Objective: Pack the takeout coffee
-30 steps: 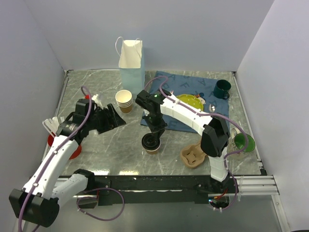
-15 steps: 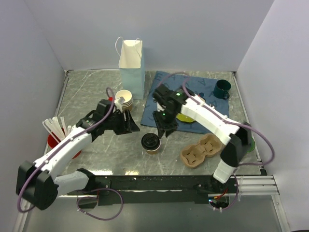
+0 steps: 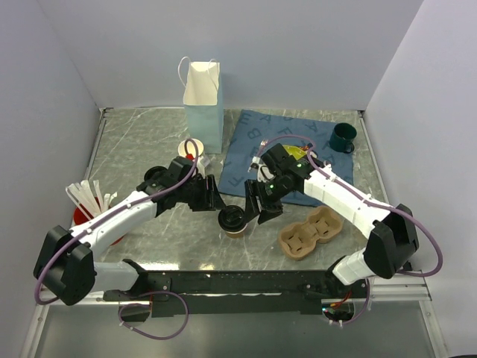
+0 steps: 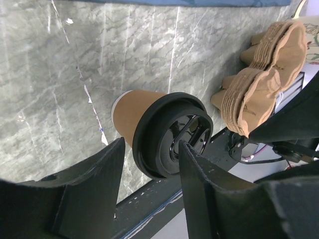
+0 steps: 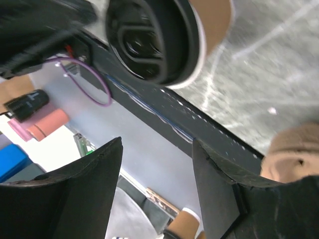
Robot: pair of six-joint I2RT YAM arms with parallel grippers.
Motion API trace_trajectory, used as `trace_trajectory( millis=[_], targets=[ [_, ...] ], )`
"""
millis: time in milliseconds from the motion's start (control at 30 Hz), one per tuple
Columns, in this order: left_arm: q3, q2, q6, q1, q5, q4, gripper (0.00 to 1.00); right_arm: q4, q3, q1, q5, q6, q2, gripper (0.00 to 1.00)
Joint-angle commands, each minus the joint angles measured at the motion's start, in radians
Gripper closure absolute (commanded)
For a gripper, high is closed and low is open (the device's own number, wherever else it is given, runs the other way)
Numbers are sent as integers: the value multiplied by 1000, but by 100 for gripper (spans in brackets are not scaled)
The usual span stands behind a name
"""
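The takeout coffee (image 3: pixel 233 221), a brown paper cup with a black lid, stands upright on the marble table near the front middle. My left gripper (image 3: pixel 214 201) is open just left of it. In the left wrist view (image 4: pixel 151 145) the lid (image 4: pixel 167 130) sits just ahead of the spread fingertips, which do not touch it. My right gripper (image 3: pixel 258 209) is open close to the cup's right side. In the right wrist view (image 5: pixel 157 144) the lid (image 5: pixel 149 40) lies beyond the fingertips, and nothing is between them.
A white-and-blue paper bag (image 3: pixel 203 93) stands at the back. A brown pulp cup carrier (image 3: pixel 313 233) lies right of the cup. A blue cloth (image 3: pixel 253 138), a green mug (image 3: pixel 343 136), a stack of cream cups (image 3: pixel 188 148) and a red holder with straws (image 3: pixel 88 201) lie around.
My left arm has swung right from the table's left side to the cup. My right gripper, which was over the cup, drew back and now sits open at its right.
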Motion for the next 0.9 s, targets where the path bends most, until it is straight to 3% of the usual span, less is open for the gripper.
trace_trajectory(
  millis=[0,667,867],
  targets=[
    [10,29,-2,-23,-7,46,47,114,8,-9,-46,-3,10,34],
    [-5,46,-74,-85,-36,76,48,76,11,-15,42,-42,110,35],
    [19,27,-74,-86,-113,13,41,79,14,-16,38,-49,134,39]
  ],
)
